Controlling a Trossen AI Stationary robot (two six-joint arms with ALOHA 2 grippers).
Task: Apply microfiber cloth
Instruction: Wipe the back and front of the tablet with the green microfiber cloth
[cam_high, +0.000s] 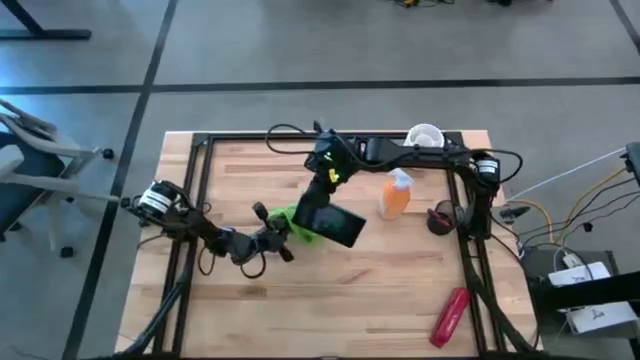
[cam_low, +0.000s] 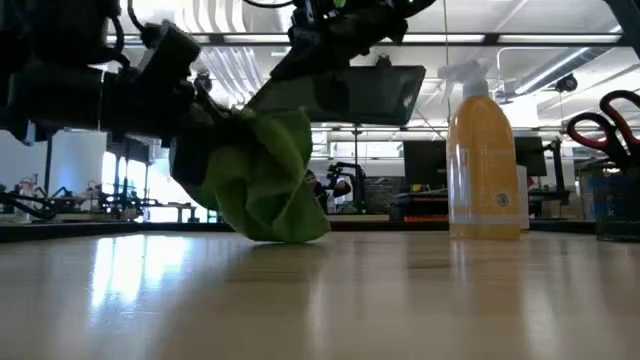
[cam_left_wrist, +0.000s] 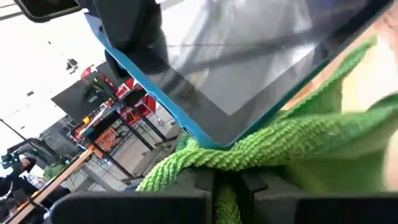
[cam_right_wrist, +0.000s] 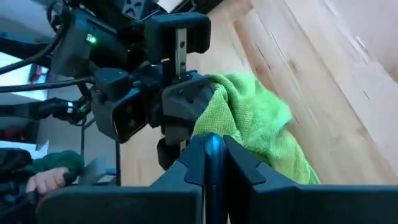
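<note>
The lime-green microfiber cloth (cam_high: 298, 222) is bunched near the table's middle, and my left gripper (cam_high: 283, 237) is shut on it from the left. My right gripper (cam_high: 328, 190) reaches in from the far side and is shut on a dark flat tablet (cam_high: 336, 224) with a blue rim, held above the table. In the low view the cloth (cam_low: 265, 180) sits under the tablet's (cam_low: 365, 95) left end. In the left wrist view the cloth (cam_left_wrist: 292, 149) lies against the tablet's blue edge (cam_left_wrist: 205, 134). My left gripper pinches a bunched fold of the cloth (cam_left_wrist: 227, 200) between its two fingers, several layers thick, coming slanting from the table's left. The cloth hangs below the fingers, and its lower end (cam_low: 285, 235) reaches down to the table top. Its upper part meets the tablet's edge. My right gripper pinches the tablet's blue-rimmed edge (cam_right_wrist: 211, 146) between its two fingers, coming from the far side and slanting down. The tablet is lifted clear of the table, and in the low view it looks nearly level.
An orange spray bottle (cam_high: 396, 193) stands just right of the tablet. A dark cup with red-handled scissors (cam_high: 440, 218) is farther right, a red object (cam_high: 450, 315) lies near the right front, and a white cup (cam_high: 425, 135) stands at the far edge. Black frame rails (cam_high: 200, 190) border the table.
</note>
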